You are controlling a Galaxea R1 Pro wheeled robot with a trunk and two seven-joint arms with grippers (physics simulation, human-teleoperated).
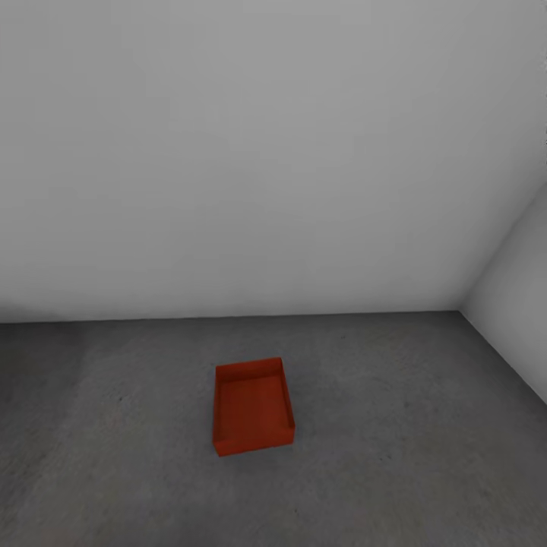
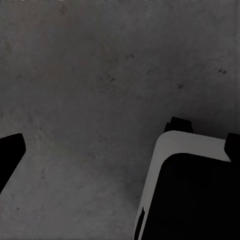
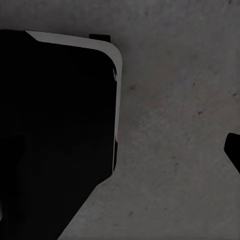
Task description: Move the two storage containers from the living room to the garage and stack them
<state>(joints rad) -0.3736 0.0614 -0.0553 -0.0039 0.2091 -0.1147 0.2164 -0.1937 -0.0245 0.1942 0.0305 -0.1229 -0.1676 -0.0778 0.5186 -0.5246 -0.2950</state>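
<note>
Concrete floor fills the lower part of the head view, dark grey and mottled, and it is the nearest surface to you. One storage container sits on it at lower centre of the frame, open side up, nothing inside it. Its long axis runs roughly away from you toward the light-grey wall, turned slightly off square; a short end faces you. A second wall meets the first at the right edge, so the container stands near a corner of the garage, apart from both walls.

You have no second container in sight, so the stacking step is, by judgement, not yet done.

The container lies straight ahead, so neither arm is clearly nearer.

Each wrist view looks down on bare concrete, with the robot's dark base to one side. You cannot tell how either claw is set.
</note>
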